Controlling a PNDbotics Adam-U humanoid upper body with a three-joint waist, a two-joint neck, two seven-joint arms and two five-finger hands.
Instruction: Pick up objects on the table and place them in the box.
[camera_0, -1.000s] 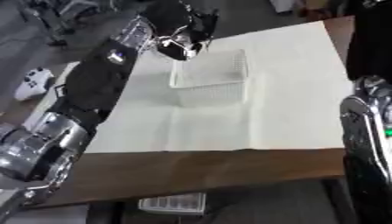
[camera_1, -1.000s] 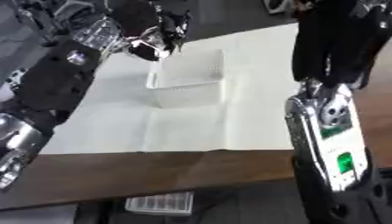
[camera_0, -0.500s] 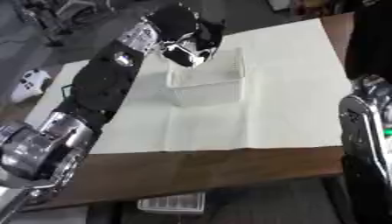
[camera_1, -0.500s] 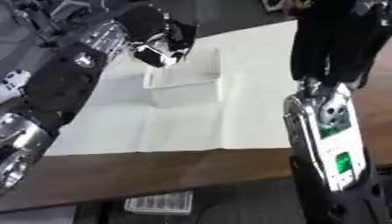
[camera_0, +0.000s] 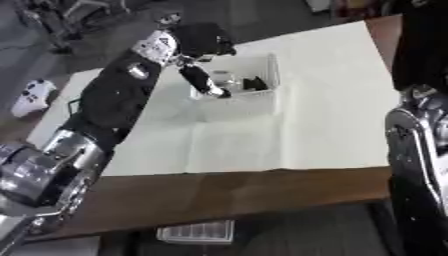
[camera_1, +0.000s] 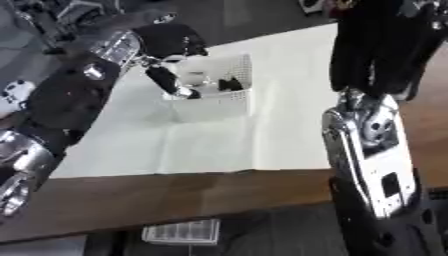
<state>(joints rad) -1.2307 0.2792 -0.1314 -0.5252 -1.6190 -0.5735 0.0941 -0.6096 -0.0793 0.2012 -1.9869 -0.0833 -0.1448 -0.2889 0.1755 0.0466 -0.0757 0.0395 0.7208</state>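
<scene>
- Left hand (camera_0: 203, 47) hangs over the near left corner of the box (camera_0: 262, 102), fingers (camera_0: 203, 80) stretched at a slant past the rim and holding nothing that I can see; I read it as released.
- Inside the box lie a small dark object (camera_0: 254, 83) and a pale, possibly clear one (camera_0: 223, 78), both toward the far side; what they are I cannot tell.
- White and thin-walled, the box stands on a cream cloth (camera_0: 289, 135) that covers most of the brown desk (camera_0: 219, 195). No other loose objects show on the cloth.
- Right arm (camera_1: 372, 150) stands tall at the right edge; its hand is not in view.
- Judging by their size, the pieces should be light and easy to knock aside, so take each across its narrow middle between thumb and fingers.
- The box looks light too and may slide on the cloth if a fingertip catches the rim.
</scene>
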